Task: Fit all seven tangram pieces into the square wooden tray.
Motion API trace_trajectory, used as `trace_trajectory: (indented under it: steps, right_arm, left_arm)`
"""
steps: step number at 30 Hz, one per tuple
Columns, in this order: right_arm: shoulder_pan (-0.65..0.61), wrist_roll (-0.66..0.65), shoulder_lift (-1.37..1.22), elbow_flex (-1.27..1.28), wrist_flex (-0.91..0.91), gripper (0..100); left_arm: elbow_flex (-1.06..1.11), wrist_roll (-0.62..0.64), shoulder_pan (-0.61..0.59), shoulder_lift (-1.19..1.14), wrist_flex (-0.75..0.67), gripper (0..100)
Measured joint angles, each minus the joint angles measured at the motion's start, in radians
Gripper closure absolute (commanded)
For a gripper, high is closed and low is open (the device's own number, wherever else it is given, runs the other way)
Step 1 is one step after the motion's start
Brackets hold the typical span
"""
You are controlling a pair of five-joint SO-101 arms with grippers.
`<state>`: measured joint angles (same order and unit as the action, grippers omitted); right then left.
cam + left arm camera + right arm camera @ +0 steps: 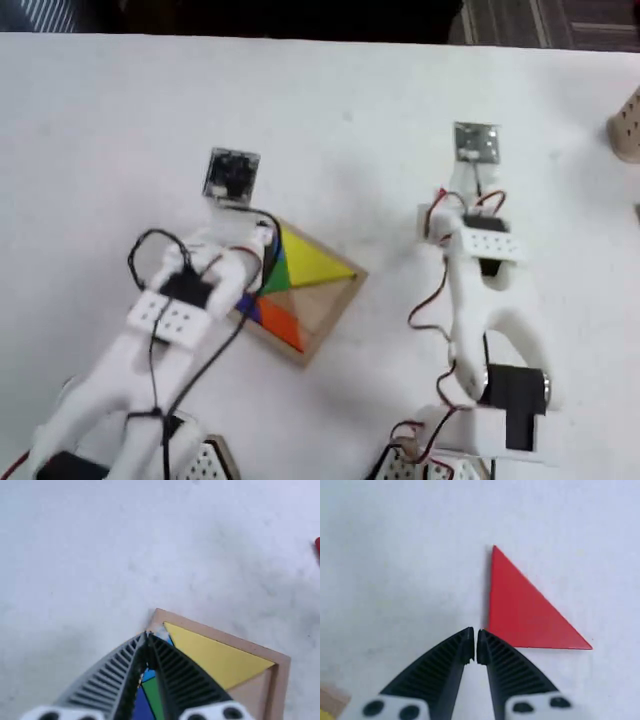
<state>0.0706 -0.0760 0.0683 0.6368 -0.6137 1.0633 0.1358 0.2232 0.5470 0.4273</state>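
Red triangle (525, 612) flat on table (395, 555), just beside my right end effector (475, 642) tips, closed on nothing | my left end effector (148, 639) closed too, tips at wooden tray (225, 640) corner by yellow piece (220, 660).

The white table (100, 120) carries a square light-wood tray (335, 318), flat, turned corner-on, left of centre. A flat red triangular piece (525, 610) lies on the bare tabletop, apart from the tray. A beige perforated object (627, 125) stands at the right edge.
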Motion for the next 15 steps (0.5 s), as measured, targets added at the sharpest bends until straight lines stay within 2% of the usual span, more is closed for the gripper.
trace_trajectory:
  steps: [4,9,15]
  right_arm:
    - [0.041,0.071,-0.132,-0.126,-0.009,98.1]
    - [0.118,0.089,-0.324,-0.318,-0.049,98.1]
    - [0.178,0.094,-0.465,-0.479,-0.077,98.1]
  left_arm:
    - [-0.08,-0.003,-0.026,-0.158,0.0,98]
    - [-0.17,-0.006,-0.069,-0.35,-0.044,98]
    - [-0.212,-0.006,-0.146,-0.385,-0.055,98]
